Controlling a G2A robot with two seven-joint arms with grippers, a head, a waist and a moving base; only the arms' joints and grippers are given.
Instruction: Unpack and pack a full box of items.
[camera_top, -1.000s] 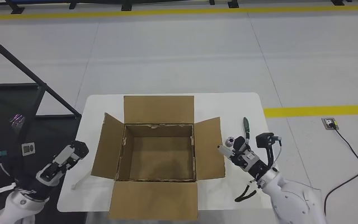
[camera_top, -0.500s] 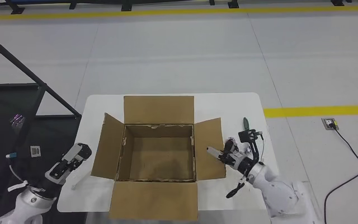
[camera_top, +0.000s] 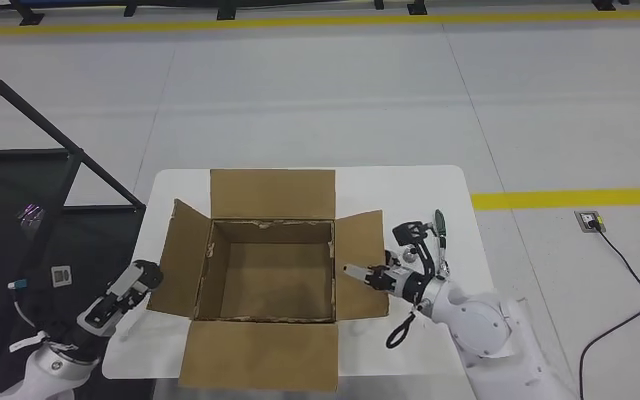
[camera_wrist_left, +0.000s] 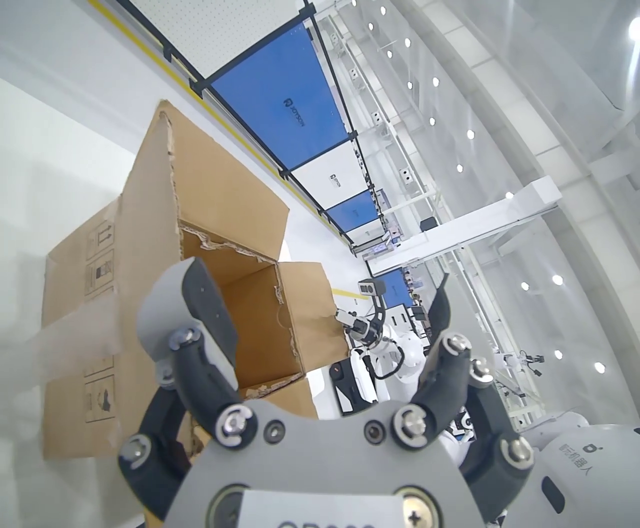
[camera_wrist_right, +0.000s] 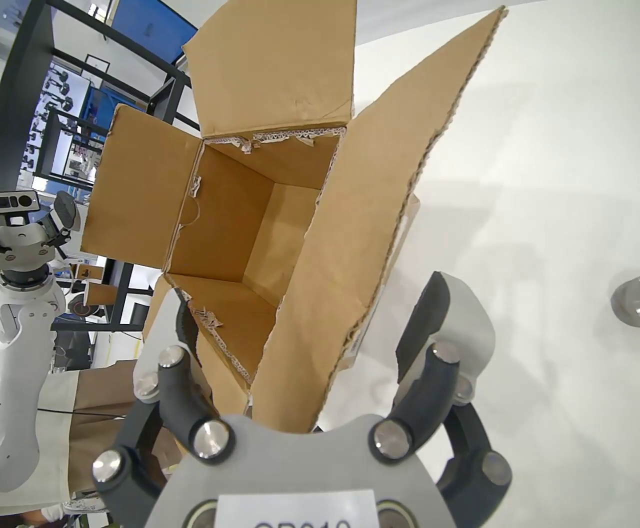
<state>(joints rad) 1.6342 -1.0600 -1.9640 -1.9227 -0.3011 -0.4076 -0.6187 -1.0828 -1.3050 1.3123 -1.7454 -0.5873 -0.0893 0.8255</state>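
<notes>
An open cardboard box (camera_top: 272, 193) stands in the middle of the white table (camera_top: 410, 185), all its flaps spread and nothing visible inside. My right gripper (camera_top: 362, 273) is at the box's right flap (camera_wrist_right: 360, 225). It is open, and its fingers (camera_wrist_right: 442, 310) straddle the flap's near corner in the right wrist view. My left gripper (camera_top: 143, 277) is open just outside the left flap (camera_top: 172, 262), a little apart from it. The left wrist view looks past that gripper (camera_wrist_left: 320, 310) at the box (camera_wrist_left: 225, 200).
A dark green-handled item (camera_top: 438, 222) lies on the table right of the box, beside the right arm. A rounded metallic object (camera_wrist_right: 627, 302) rests on the table near the right gripper. A black frame (camera_top: 60, 160) stands off the table's left side.
The right gripper has moved left onto the right flap, and the box has slid a little to the left. The left gripper has barely moved.
</notes>
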